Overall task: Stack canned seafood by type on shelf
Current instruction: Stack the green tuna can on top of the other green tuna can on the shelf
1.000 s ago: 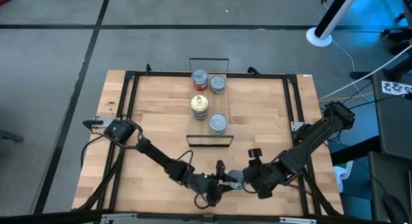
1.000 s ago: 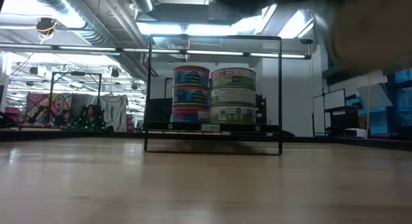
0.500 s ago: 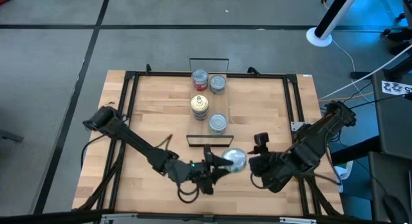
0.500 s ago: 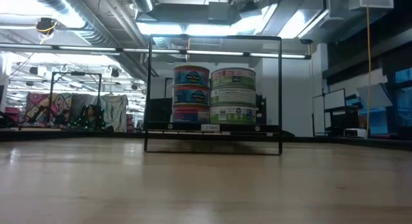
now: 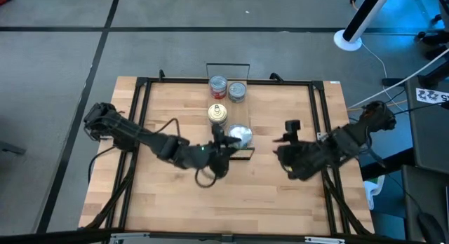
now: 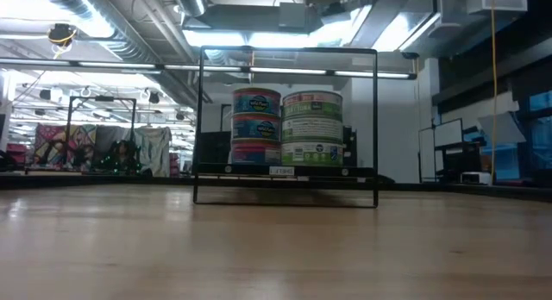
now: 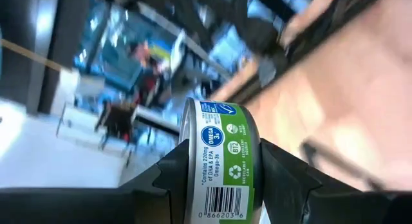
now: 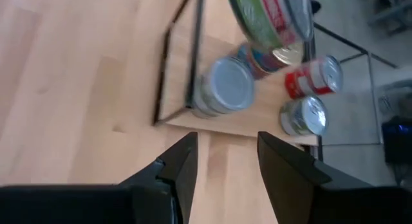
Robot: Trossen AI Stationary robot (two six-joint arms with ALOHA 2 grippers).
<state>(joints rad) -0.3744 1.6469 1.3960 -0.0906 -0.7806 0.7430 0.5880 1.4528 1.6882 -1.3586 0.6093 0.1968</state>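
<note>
Low view: shelf [image 6: 285, 172] stacks only; left tool [image 7: 219, 179] grips green-label tin [image 7: 222, 166].

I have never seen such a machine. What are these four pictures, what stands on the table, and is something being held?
This is a robot with two dark arms at a wooden table; each arm ends in a two-finger tool. One picture looks straight down from above, one looks level across the table top, and two come from cameras on the wrists. On the table stands a narrow shelf with black wire ends, bearing stacks of small tins. The left tool holds a green-labelled can between its fingers, at the near end of the shelf, over a stack there. The right tool is open and holds nothing; it is in motion to the right of the shelf.
</note>
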